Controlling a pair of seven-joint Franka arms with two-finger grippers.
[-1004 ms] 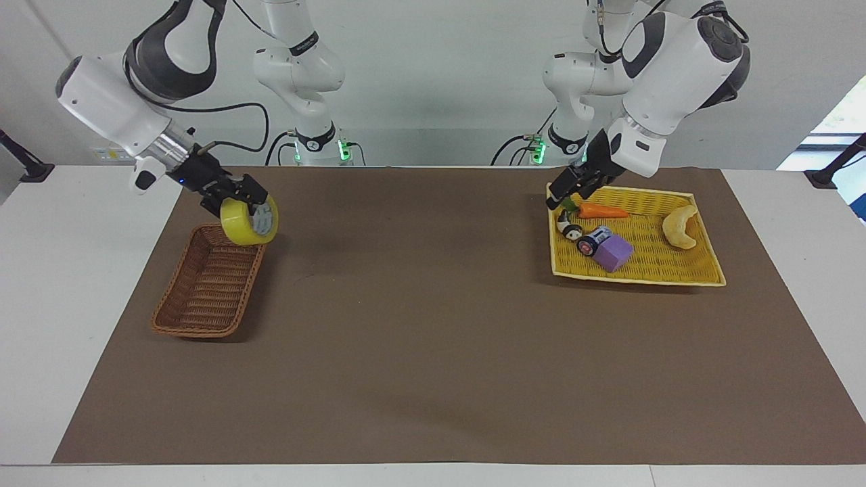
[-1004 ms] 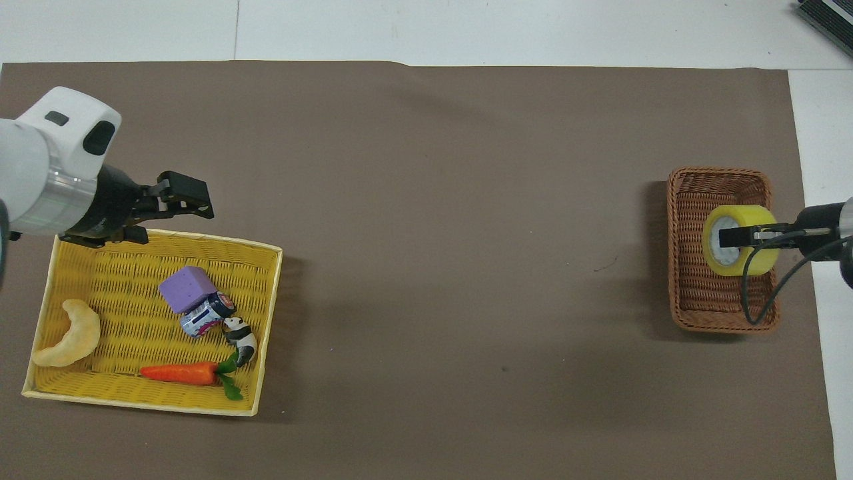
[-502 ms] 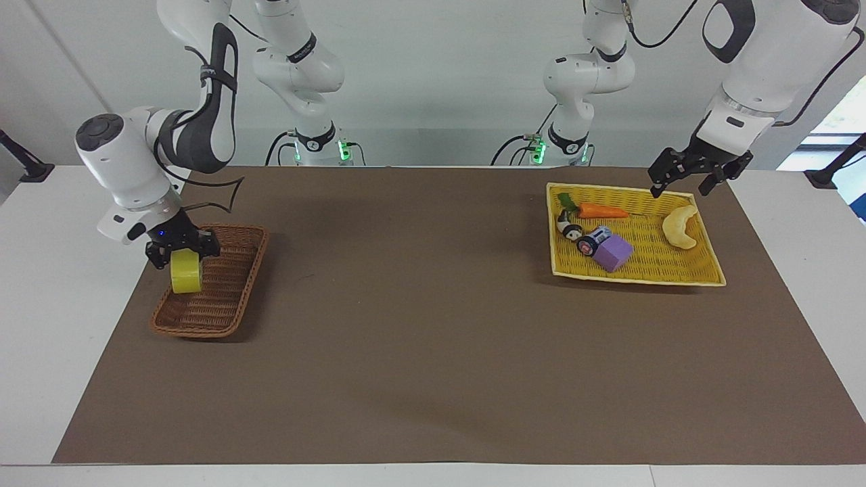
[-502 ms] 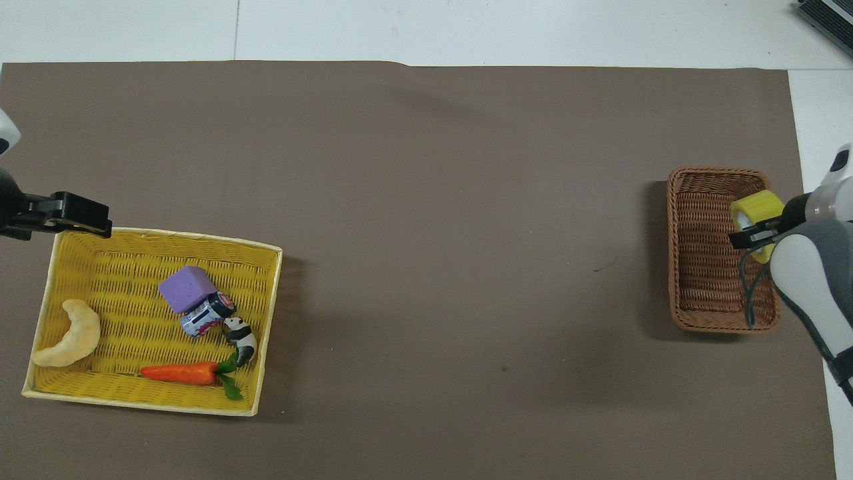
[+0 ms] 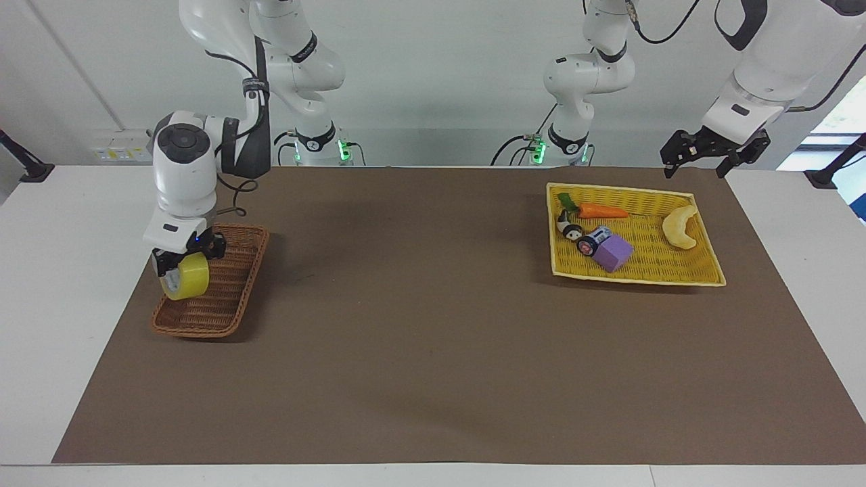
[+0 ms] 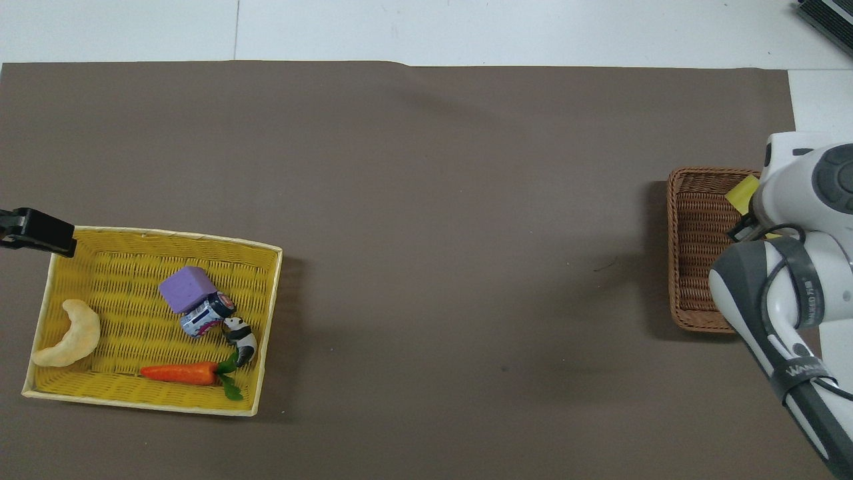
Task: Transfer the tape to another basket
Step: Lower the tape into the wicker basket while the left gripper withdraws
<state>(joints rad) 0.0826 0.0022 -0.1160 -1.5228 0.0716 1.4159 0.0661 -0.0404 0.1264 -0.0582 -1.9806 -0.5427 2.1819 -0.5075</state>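
Right gripper [image 5: 184, 260] is clamped on the wide roll of yellow translucent packing tape [image 5: 185, 284], pointing down at a slant. The roll hangs tilted over the small deep oblong basket of dark brown woven wicker [image 5: 226, 297], low, at the rim on the side toward the right arm's end of the table. Can't tell if it touches the weave. Overhead, the arm covers most of it; only a yellow sliver [image 6: 742, 193] shows over the basket [image 6: 696, 267].

Basket sits on the brown mat [image 5: 419, 325] near the mat's edge at the right arm's end.

Left gripper [image 5: 699, 162] is up with its jaws wide and nothing in them, by the middle of the mat's edge at the left arm's end, just off the flat bright yellow woven tray [image 5: 700, 274]. In the tray: pale crescent toy [image 5: 680, 226], orange carrot [image 5: 601, 211], purple block [image 5: 614, 253], small can [image 5: 592, 242], panda figure [image 5: 570, 232].
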